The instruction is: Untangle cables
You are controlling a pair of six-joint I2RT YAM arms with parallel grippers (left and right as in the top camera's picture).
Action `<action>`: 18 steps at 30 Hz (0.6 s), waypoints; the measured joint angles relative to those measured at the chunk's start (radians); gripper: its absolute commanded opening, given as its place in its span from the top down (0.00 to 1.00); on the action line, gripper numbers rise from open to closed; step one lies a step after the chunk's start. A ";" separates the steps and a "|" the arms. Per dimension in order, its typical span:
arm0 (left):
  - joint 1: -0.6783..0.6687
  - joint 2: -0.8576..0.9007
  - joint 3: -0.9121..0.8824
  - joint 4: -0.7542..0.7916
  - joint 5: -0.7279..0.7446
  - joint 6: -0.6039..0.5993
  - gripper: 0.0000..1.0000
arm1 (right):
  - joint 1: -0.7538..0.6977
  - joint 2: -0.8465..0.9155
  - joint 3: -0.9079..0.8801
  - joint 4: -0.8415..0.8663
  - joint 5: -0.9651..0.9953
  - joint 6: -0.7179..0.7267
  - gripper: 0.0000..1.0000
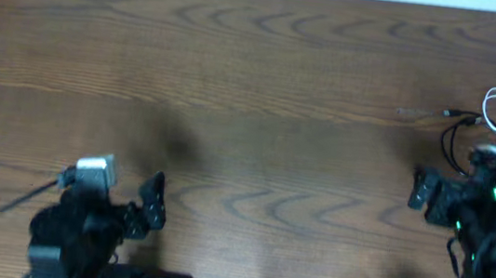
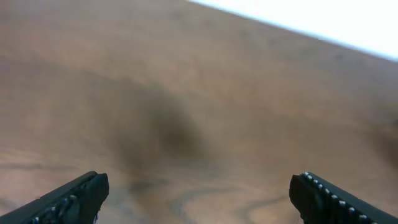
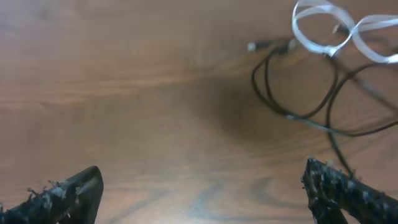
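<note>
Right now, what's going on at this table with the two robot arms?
The robot is meant to untangle a black cable and a white cable, lying together near the right edge of the table. Neither is held: the left end effector is open over bare wood, and the right end effector is open just short of the cables.

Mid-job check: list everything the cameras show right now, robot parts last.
White cable: one, white, looped, far right of the table.
Black cable: one, black, loose loops beside the white one, seemingly overlapping it.
Table: one, brown wood, under everything.
Left tool: one, black, open and empty, near-left of the table.
Right tool: one, black, open and empty, just short of the cables.
</note>
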State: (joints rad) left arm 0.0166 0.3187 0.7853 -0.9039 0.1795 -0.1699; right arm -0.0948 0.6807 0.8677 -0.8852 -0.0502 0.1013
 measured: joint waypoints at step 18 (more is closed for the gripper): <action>0.000 -0.101 -0.005 -0.201 -0.003 0.000 0.02 | 0.000 -0.158 -0.012 -0.293 0.006 -0.003 0.01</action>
State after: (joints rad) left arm 0.0166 0.2176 0.7799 -1.1049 0.1768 -0.1699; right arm -0.0948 0.5232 0.8558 -1.1782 -0.0444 0.0978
